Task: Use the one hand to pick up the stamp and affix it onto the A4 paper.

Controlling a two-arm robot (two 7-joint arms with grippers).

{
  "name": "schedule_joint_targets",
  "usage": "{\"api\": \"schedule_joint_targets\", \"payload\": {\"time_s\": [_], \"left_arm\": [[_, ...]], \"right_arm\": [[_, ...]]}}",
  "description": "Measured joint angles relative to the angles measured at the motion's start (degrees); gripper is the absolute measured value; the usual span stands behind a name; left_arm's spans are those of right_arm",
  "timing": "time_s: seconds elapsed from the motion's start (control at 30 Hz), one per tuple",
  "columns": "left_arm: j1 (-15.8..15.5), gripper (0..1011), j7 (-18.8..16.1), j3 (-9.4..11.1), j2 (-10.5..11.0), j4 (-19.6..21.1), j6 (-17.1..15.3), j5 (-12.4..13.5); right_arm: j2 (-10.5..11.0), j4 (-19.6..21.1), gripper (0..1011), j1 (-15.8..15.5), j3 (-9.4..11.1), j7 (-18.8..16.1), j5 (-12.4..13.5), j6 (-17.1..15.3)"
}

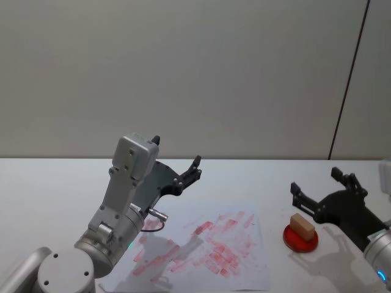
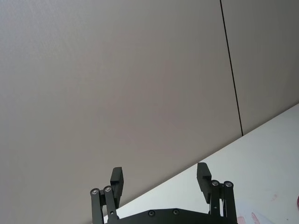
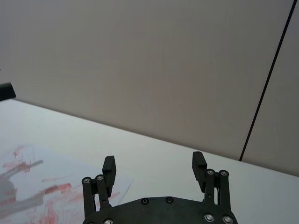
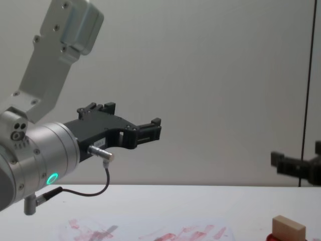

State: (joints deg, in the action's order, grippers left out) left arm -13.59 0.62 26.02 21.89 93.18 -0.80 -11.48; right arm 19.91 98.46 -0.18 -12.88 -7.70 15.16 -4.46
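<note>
The stamp [image 1: 302, 226] stood on the red pad [image 1: 300, 242], just beside the paper [image 1: 250, 271]. It could tip over or slide off if the right claw [image 1: 314, 180] bumped one side first. That claw hung just behind the stamp, spread wide, holding nothing. The left claw [image 1: 177, 151] hung above the paper, also spread.

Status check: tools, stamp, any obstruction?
Right tool open, just behind stamp, nothing between. Left tool open, raised at left. Task thing: stamp on red pad, right of A4 paper.
</note>
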Motion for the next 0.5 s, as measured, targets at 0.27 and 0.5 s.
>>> {"api": "schedule_joint_targets", "payload": {"time_s": [0.27, 0.5], "left_arm": [[0.0, 1002, 0.0, 0.0, 0.0, 0.0, 0.0, 0.0], [0.0, 1002, 0.0, 0.0, 0.0, 0.0, 0.0, 0.0]], "right_arm": [[0.4, -3.4, 1001, 0.6, -0.1, -2.6, -1.7, -2.1], [0.4, -5.6, 1001, 1.2, -0.2, -4.0, -2.8, -3.6]]}}
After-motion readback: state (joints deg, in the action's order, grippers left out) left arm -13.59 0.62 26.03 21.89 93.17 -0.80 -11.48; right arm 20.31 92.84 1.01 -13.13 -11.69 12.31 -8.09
